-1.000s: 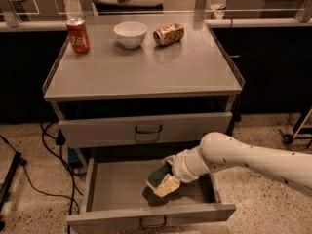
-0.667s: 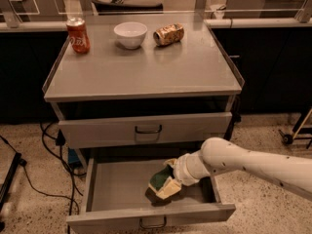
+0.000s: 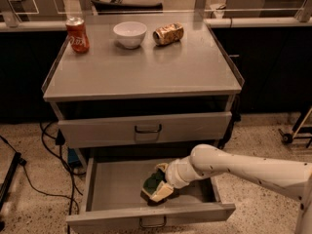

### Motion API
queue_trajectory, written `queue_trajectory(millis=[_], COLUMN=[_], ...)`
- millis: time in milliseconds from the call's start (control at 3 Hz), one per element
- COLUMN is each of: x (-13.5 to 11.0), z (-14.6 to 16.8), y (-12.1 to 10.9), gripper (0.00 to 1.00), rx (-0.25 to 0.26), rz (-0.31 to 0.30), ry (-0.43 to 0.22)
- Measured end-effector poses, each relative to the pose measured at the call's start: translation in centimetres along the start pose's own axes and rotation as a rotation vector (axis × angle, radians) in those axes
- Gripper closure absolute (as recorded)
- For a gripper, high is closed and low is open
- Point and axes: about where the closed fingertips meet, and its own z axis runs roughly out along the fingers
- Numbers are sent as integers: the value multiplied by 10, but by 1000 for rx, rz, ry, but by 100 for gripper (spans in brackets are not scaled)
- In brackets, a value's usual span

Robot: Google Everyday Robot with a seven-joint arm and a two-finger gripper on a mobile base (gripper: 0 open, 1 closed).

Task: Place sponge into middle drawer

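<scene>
The middle drawer (image 3: 117, 179) is pulled open below the shut top drawer (image 3: 144, 129). The sponge (image 3: 152, 184), dark green over pale yellow, is inside the open drawer, low over or on its floor, near the middle. My gripper (image 3: 158, 185) reaches in from the right on a white arm (image 3: 234, 167) and is at the sponge, its pale fingers around it. Whether the sponge rests on the drawer floor cannot be told.
On the cabinet top (image 3: 141, 62) stand a red soda can (image 3: 77, 34), a white bowl (image 3: 129, 34) and a crushed gold can (image 3: 168, 34) lying on its side. Black cables (image 3: 34, 174) lie on the floor at left. A wheeled cart base (image 3: 295, 130) is at right.
My gripper with the sponge has moved slightly lower into the open drawer. Nothing else has moved but a person's legs in the background.
</scene>
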Motion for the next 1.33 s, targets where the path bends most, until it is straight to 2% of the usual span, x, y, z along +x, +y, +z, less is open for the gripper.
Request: queue_trajectory(millis=[333,667,1333], x=[1,4,16], z=[35,66,99], y=[-3,-5,-5], gripper=[100,100,100], rx=[-32,-49,-59], rz=[-55,-113,-163], ry=[-29,-24,47])
